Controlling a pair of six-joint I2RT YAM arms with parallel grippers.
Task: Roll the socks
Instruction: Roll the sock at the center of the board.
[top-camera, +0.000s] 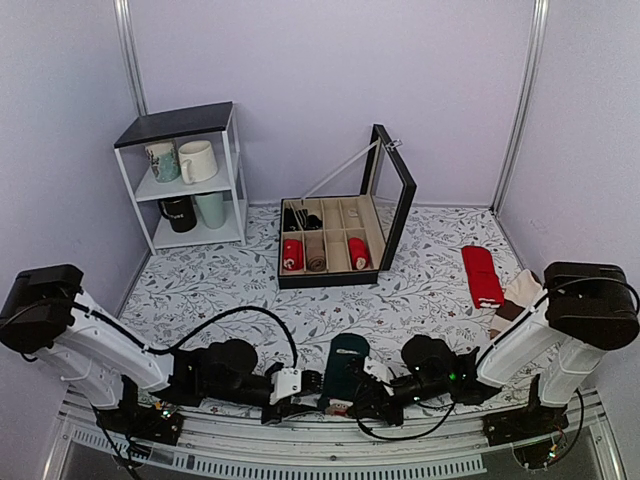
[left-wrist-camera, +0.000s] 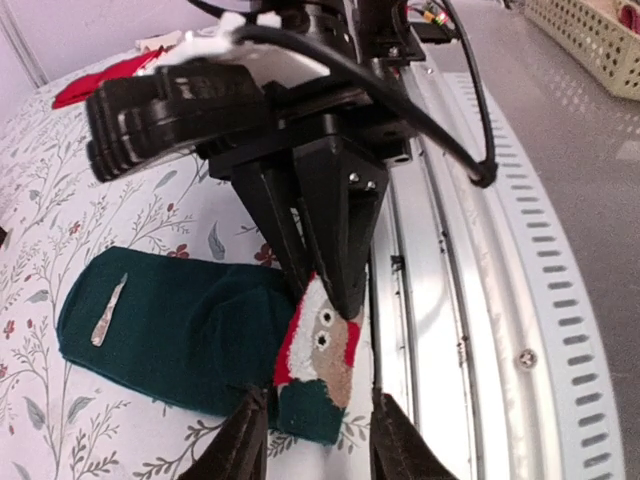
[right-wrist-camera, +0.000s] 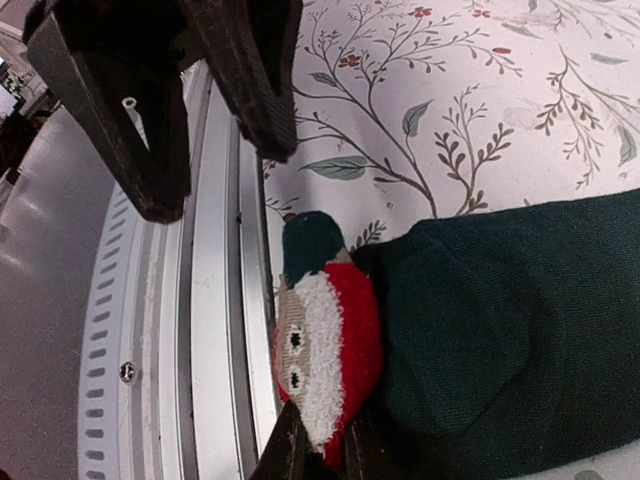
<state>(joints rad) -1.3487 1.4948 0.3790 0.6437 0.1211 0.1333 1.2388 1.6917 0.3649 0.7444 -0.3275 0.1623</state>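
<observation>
The dark teal-green socks (top-camera: 347, 362) lie flat near the table's front edge, between both grippers. Their near end carries a red, white and beige face patch (left-wrist-camera: 322, 345). My right gripper (right-wrist-camera: 325, 455) is shut on that patched end (right-wrist-camera: 330, 350) and pinches it between close-set fingers. It also shows in the left wrist view (left-wrist-camera: 335, 285), coming down onto the patch. My left gripper (left-wrist-camera: 318, 440) is open, with its fingers either side of the same end and not touching it. Its two dark fingers (right-wrist-camera: 150, 120) show in the right wrist view above the rail.
A metal rail (left-wrist-camera: 470, 300) runs along the front edge just beside the socks. Bright red socks (top-camera: 482, 275) and beige-and-brown socks (top-camera: 515, 298) lie at the right. An open black compartment box (top-camera: 330, 245) with rolled socks stands at the back. A white shelf (top-camera: 190, 175) holds mugs.
</observation>
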